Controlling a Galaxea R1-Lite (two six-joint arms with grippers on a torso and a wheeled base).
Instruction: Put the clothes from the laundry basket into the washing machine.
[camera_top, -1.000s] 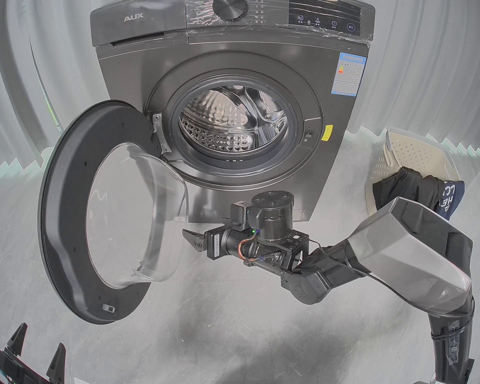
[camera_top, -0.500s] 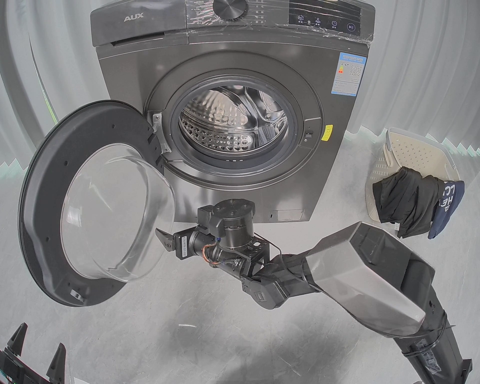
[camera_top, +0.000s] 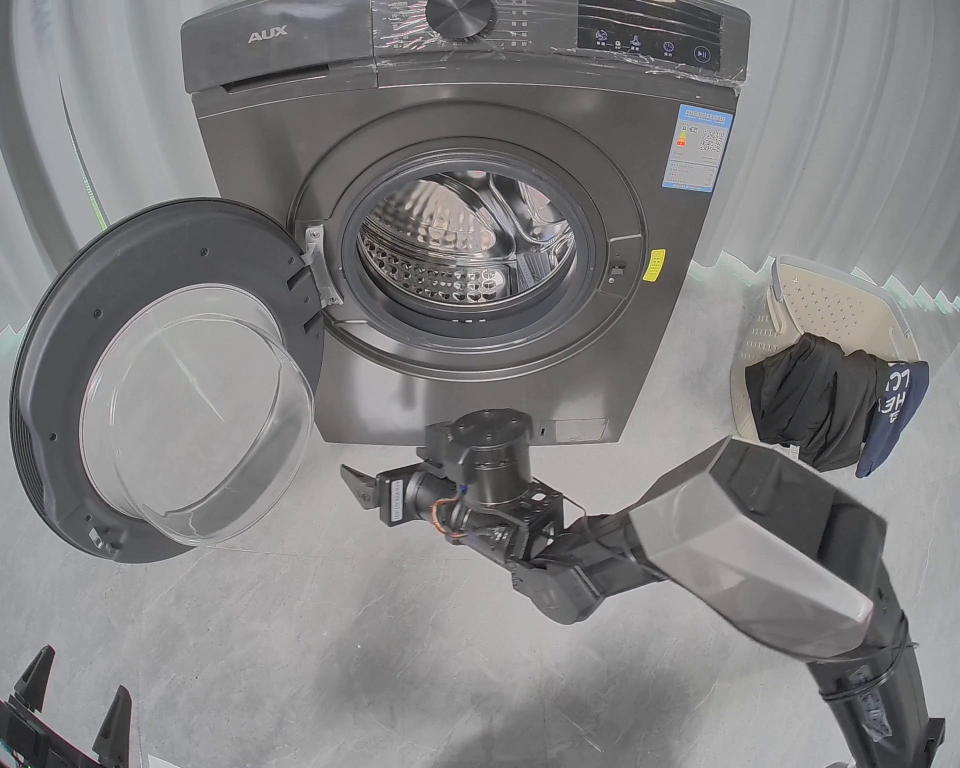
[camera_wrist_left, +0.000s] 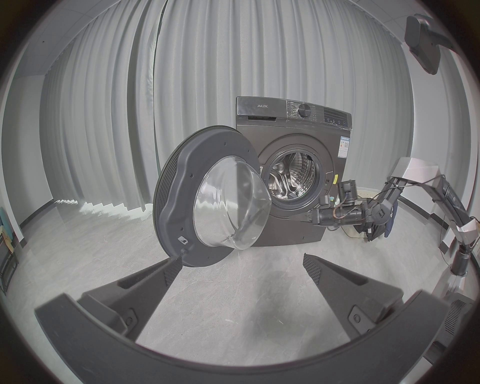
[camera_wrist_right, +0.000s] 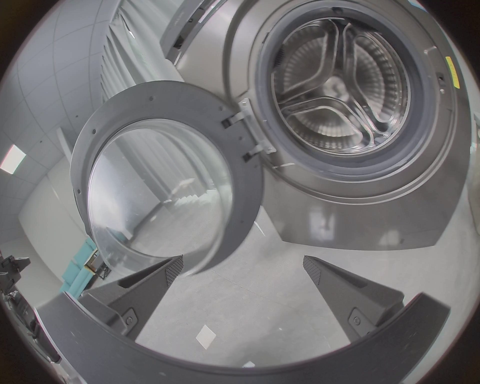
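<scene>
My head camera looks down on the washer (camera_top: 260, 150) and floor (camera_top: 350, 640). The left wrist camera sits low, well back, facing the washer. The right wrist one is near, looking up into the drum (camera_wrist_right: 340, 85). All share the open door (camera_top: 120, 260).

The washing machine (camera_wrist_right: 370, 220) stands with its round door (camera_wrist_right: 165, 100) swung open on the hinge (camera_wrist_right: 247, 130), exposing the steel drum (camera_wrist_right: 340, 90). The right gripper (camera_wrist_right: 241, 260) has its fingers (camera_wrist_right: 150, 285) spread wide above the grey floor (camera_wrist_right: 270, 305), near a small white square (camera_wrist_right: 205, 336).
</scene>
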